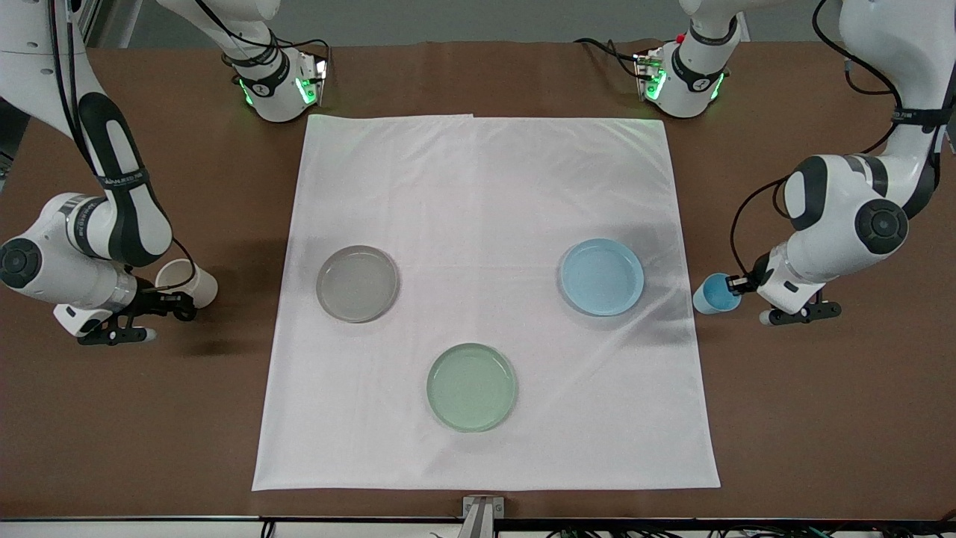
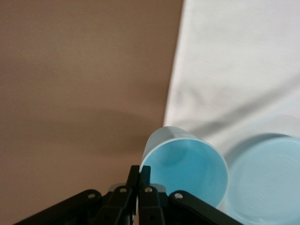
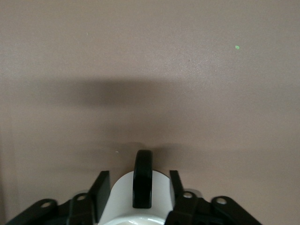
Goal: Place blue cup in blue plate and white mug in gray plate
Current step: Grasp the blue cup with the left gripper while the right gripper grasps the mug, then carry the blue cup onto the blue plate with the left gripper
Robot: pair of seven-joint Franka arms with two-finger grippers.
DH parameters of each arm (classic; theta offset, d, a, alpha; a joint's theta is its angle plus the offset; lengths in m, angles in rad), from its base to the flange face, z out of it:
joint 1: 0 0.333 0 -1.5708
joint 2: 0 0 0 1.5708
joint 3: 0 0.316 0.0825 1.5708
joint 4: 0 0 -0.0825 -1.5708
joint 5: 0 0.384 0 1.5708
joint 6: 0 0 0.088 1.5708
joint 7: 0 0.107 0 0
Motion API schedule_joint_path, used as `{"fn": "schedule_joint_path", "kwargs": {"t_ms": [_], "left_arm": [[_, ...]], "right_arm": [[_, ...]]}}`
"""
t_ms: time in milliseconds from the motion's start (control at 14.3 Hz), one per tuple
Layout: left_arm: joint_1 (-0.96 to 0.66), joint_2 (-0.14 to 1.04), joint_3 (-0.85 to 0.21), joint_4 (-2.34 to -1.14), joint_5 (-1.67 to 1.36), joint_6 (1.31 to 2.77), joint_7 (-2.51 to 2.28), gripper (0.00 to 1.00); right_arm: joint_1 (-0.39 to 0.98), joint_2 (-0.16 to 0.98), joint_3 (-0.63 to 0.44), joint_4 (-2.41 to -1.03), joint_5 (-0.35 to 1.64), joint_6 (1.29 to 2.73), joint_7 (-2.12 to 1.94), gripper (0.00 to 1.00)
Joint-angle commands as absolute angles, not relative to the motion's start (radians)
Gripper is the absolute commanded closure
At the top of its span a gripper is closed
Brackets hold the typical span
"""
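The blue cup [image 1: 715,294] is upright over the brown table beside the cloth's edge, at the left arm's end. My left gripper [image 1: 736,285] is shut on its rim; the left wrist view shows the fingers [image 2: 139,172] pinching the cup's wall [image 2: 187,166]. The blue plate [image 1: 602,276] lies on the cloth next to the cup and shows in the left wrist view [image 2: 267,183]. The white mug [image 1: 188,282] with its dark handle [image 3: 142,178] is upright between the fingers of my right gripper [image 1: 179,299] over the brown table. The gray plate [image 1: 357,283] lies on the cloth nearby.
A pale green plate [image 1: 472,386] lies on the white cloth [image 1: 485,187], nearer the front camera than the two other plates. The cloth covers the middle of the brown table [image 1: 821,418]. Both arm bases stand along the table's back edge.
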State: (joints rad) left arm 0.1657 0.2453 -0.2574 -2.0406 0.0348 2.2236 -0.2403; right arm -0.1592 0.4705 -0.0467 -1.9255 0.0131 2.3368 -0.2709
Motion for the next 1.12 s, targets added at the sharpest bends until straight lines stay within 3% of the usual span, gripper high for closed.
{"fn": "schedule_joint_path", "kwargs": {"t_ms": [0,210,490,839,909,979,1049], "left_arm": [[0.16,0.193,-0.365,-2.06,0.052,2.175,-0.394,1.0],[0.134,0.242,-0.469,-2.06,0.054,2.195,-0.561,1.0],[0.008,0.308,-0.468,-2.066,0.089,2.235,-0.748,1.0],[0.008,0.386,-0.469,-2.06,0.167,2.315,-0.825,0.97],[0.012,0.387,-0.469,-2.051,0.167,2.316,-0.825,0.76],[0.017,0.388,-0.469,-2.039,0.167,2.31,-0.827,0.33],[0.021,0.374,-0.468,-2.031,0.167,2.304,-0.83,0.0]], "right_arm": [[-0.166,0.459,-0.043,-1.944,0.005,2.355,-0.284,0.48],[-0.166,0.465,-0.043,-1.944,0.005,2.367,-0.284,0.52],[-0.167,0.466,-0.043,-1.945,0.005,2.365,-0.284,0.61],[-0.169,0.466,-0.043,-1.942,0.005,2.365,-0.285,0.8],[-0.169,0.465,-0.043,-1.941,0.003,2.364,-0.29,0.82],[-0.169,0.465,-0.043,-1.94,0.003,2.364,-0.308,0.86],[-0.17,0.465,-0.043,-1.939,0.003,2.362,-0.33,0.9]]}}
